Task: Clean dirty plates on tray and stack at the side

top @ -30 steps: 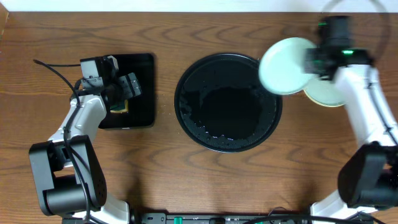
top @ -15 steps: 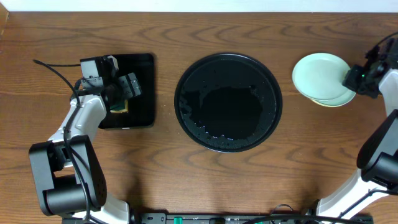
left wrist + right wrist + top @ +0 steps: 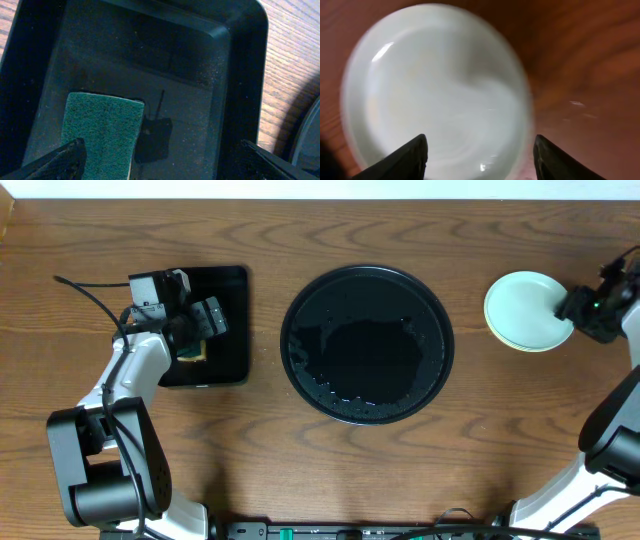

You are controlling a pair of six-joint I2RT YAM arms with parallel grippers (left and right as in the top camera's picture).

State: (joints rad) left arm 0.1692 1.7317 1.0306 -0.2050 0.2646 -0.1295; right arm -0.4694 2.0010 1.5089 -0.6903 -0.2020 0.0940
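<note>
Top plate (image 3: 435, 95) blurred in the right wrist view; sponge (image 3: 100, 135) cut off below.

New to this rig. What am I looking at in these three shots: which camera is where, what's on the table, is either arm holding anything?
Two robot arms sit at a wooden table, each ending in a two-finger gripper. The wide shot looks straight down from above. The other two come from cameras on the wrists, so each shows its own fingers at the bottom edge. In the middle lies a large round black tray with no plates on it. To its left is a smaller rectangular tray with a green sponge lying in it. The left gripper hangs over it, open and holding nothing. At the right the plates are stacked, a mint one on top. The right gripper is above them, fingers apart; that view is blurred.
</note>
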